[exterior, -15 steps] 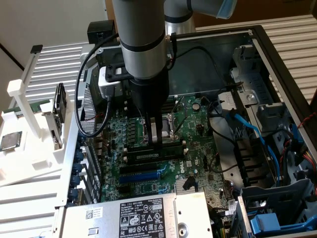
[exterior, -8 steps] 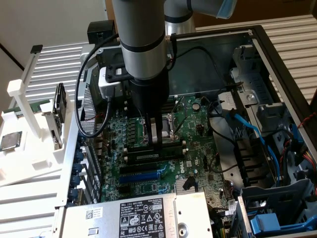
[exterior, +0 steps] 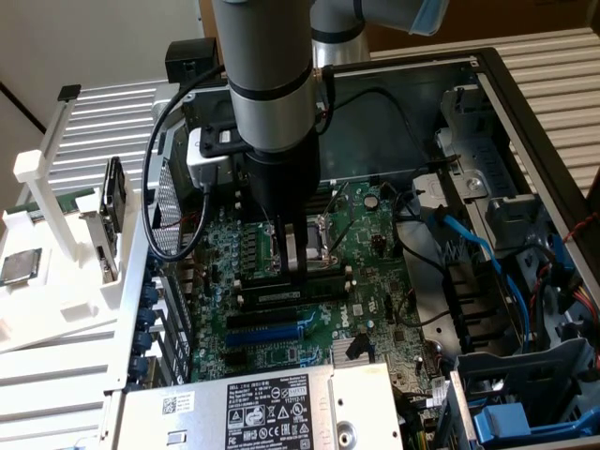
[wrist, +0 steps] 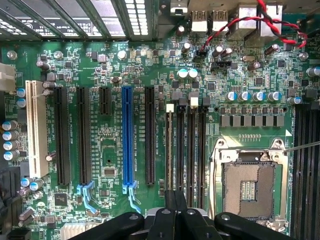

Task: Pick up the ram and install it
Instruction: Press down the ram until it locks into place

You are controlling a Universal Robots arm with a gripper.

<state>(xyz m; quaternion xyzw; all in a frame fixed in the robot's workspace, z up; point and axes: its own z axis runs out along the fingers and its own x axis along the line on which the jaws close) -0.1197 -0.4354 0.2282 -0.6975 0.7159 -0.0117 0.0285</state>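
An open computer case (exterior: 525, 112) lies on its side, its green motherboard (exterior: 375, 244) facing up, with white slatted panels around it. At the exterior view's left a white rack (exterior: 56, 187) holds spare parts, among them a square silver processor chip (exterior: 21, 267) lying flat. A silver power supply (exterior: 262, 408) with a label sits at the near edge of the case, and blue cables (exterior: 487, 262) run through the drive bay at the exterior view's right.

The grey arm (exterior: 267, 75) comes straight down from above into the middle of the case, its black wrist upright over the board. The pincer (exterior: 296, 267) is pressed together, its fingers (exterior: 289, 253) reaching down to the long black memory slots (exterior: 291, 291) just beside the empty processor socket (exterior: 323, 234). The ram (exterior: 328, 274) shows as a dark stick lying along those slots directly under the fingertips; whether it is fully seated cannot be told.

In the wrist view the pincer (wrist: 175, 215) points at the memory slots (wrist: 185, 145), with the blue expansion slot (wrist: 127, 140) and the open socket (wrist: 247, 187) to either side.
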